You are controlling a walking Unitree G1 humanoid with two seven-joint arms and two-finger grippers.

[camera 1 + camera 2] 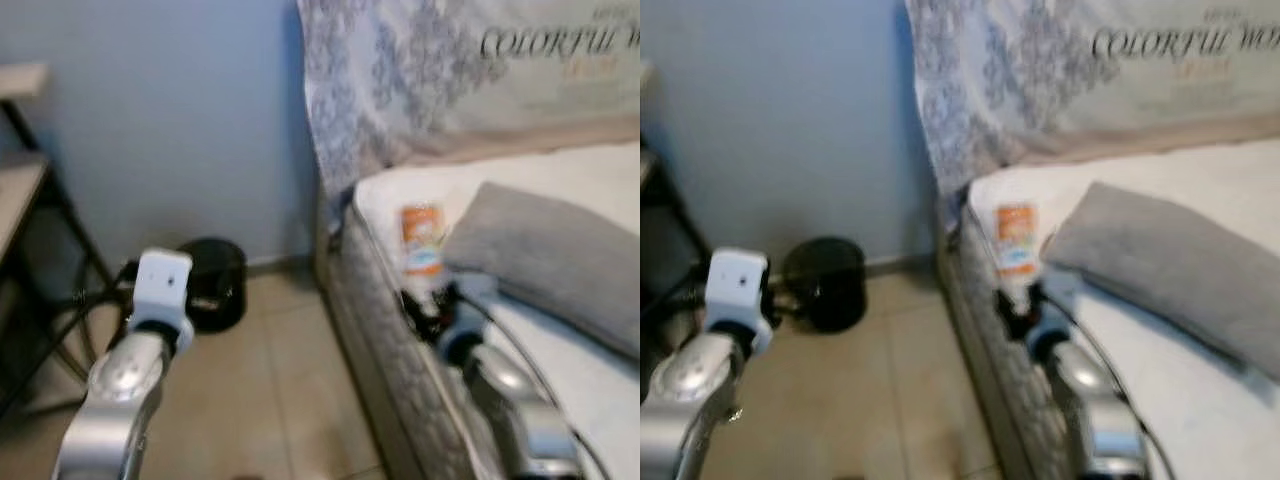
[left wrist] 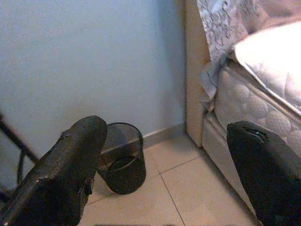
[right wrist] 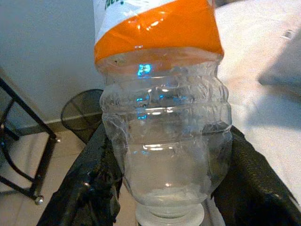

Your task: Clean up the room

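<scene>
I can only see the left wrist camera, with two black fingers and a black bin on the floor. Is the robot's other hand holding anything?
Observer: Yes. The right gripper is shut on a clear plastic bottle with an orange and white label.
Operator: Is there any drink in it?
Observer: It looks empty; the right wrist view shows straight through it.
Operator: Where is that hand?
Observer: At the edge of the bed, with the bottle held above the mattress.
Operator: Anything else on the bed?
Observer: A grey pillow lies on the white mattress, just beside the bottle.
</scene>
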